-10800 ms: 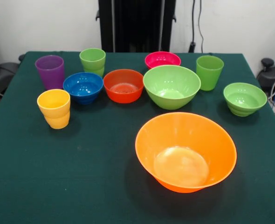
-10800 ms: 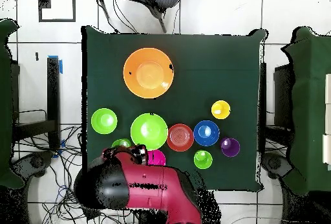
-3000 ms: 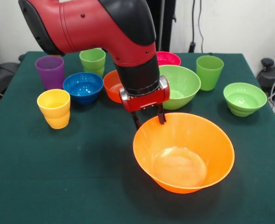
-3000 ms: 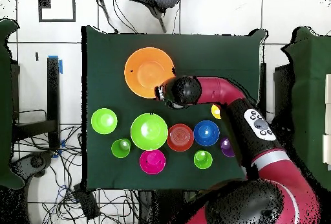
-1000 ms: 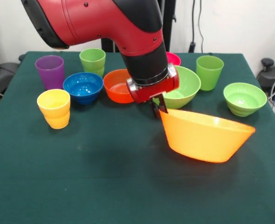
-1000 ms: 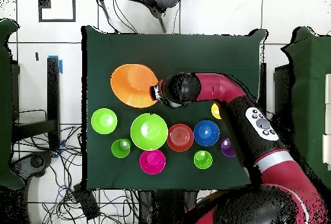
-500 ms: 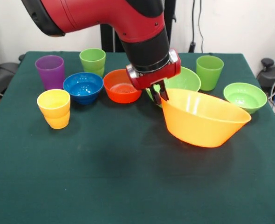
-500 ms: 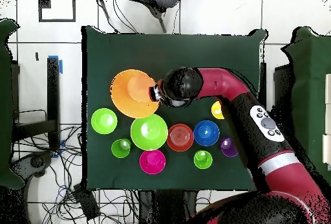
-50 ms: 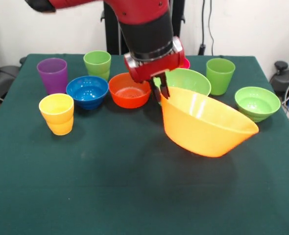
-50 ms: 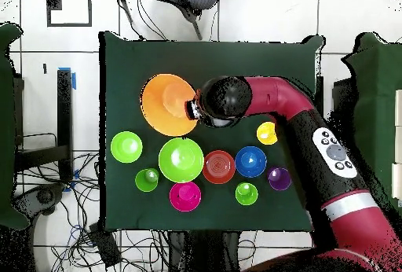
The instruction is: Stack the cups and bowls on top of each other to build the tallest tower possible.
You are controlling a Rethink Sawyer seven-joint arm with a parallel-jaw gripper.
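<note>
My gripper (image 9: pixel 160 91) (image 10: pixel 191 109) is shut on the rim of the huge orange bowl (image 9: pixel 203 125) (image 10: pixel 168 104), which hangs tilted above the table. Behind it stands the large light green bowl (image 9: pixel 183 81) (image 10: pixel 180 159). In a row on the table are the red-orange bowl (image 9: pixel 129 90) (image 10: pixel 219 167), the blue bowl (image 9: pixel 87 91) (image 10: pixel 250 161) and a small green bowl (image 9: pixel 256 103) (image 10: pixel 126 146). The pink bowl (image 10: pixel 185 196) is mostly hidden in the front view. The yellow cup (image 9: pixel 57 113) (image 10: pixel 267 133), purple cup (image 9: pixel 53 75) (image 10: pixel 279 178) and two light green cups (image 9: pixel 97 64) (image 9: pixel 220 75) stand upright.
The dark green table (image 9: pixel 85 186) holds everything. Black chairs sit beside its edges (image 9: pixel 0 81) (image 9: pixel 284 78). Cables lie on the tiled floor (image 10: pixel 71 229) beside the table.
The gripper has lifted the orange bowl off the table by its rim over the last seconds. It now hangs higher, tilted, and has shifted slightly back toward the table's middle.
</note>
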